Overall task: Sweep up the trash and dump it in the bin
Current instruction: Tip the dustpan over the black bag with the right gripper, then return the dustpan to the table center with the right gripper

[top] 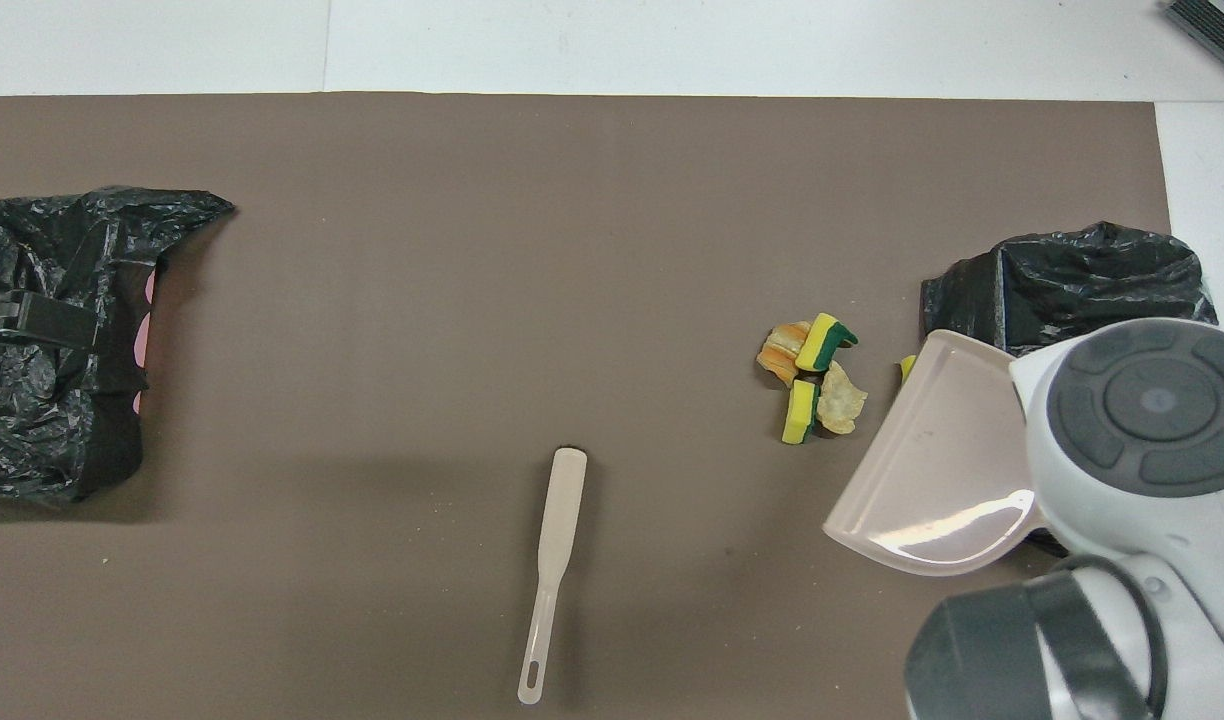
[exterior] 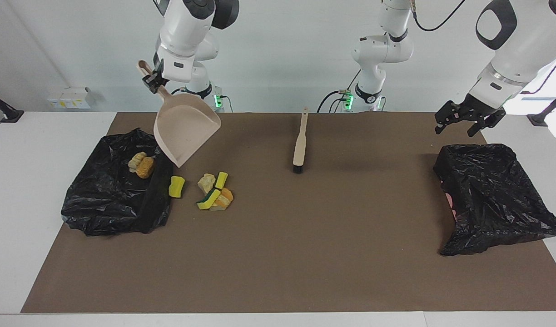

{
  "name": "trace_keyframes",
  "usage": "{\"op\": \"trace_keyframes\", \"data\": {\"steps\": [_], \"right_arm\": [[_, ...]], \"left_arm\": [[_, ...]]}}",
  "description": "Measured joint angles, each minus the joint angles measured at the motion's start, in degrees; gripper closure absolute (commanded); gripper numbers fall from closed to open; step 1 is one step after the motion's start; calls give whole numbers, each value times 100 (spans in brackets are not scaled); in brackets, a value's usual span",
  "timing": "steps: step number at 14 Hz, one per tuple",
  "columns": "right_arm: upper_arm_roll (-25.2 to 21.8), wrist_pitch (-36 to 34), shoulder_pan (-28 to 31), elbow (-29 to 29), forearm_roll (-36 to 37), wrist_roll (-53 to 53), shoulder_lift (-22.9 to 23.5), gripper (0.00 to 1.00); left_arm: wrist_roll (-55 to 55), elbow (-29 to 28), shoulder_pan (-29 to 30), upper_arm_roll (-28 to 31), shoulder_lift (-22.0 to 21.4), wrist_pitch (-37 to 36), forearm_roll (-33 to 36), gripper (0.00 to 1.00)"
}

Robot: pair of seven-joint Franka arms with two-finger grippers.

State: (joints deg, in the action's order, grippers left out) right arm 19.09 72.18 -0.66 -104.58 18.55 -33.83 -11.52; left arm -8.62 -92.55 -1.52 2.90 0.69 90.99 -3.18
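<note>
My right gripper [exterior: 153, 81] is shut on the handle of the beige dustpan [exterior: 185, 131], held up in the air and tilted, lip down, over the rim of a black-bag bin [exterior: 101, 204] at the right arm's end. The pan looks empty; it also shows in the overhead view [top: 932, 470]. Two tan and orange trash chunks [exterior: 141, 165] lie in that bin. One yellow chunk [exterior: 176, 186] lies on the mat beside the bin. A small pile of yellow, green-backed and orange chunks [exterior: 214, 193] [top: 812, 385] lies a little toward the table's middle. My left gripper [exterior: 464, 120] is open and empty.
The beige brush [exterior: 300, 141] [top: 552, 560] lies on the brown mat [exterior: 305, 254] near the middle, close to the robots. A second black-bag bin [exterior: 491, 195] [top: 52, 340] stands at the left arm's end, under the waiting left gripper.
</note>
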Motion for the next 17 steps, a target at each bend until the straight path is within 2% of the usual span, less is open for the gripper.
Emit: {"op": "trace_keyframes", "data": {"steps": [2,5,8,10,12,17], "right_arm": [[54,345,-2,150,-738,914,108,100],[45,1208,-56,252,-1424,1927,411,100],[45,2324,-676,261,-1558,4025,995,100],[50,3138,-1133,288,-1551,5594,1562,100],[49,3830,-1365,566,-1535,6618,2268,100],[-24,4522,-1720,2323,-1501,7638,4171,100]], "left_arm": [[1,0,3,13,4,0,4,0],[2,0,4,15,4,0,10,0],[2,0,4,15,4,0,13,0],[2,0,4,15,4,0,15,0],[2,0,4,15,4,0,15,0],[2,0,4,15,4,0,17,0]]}}
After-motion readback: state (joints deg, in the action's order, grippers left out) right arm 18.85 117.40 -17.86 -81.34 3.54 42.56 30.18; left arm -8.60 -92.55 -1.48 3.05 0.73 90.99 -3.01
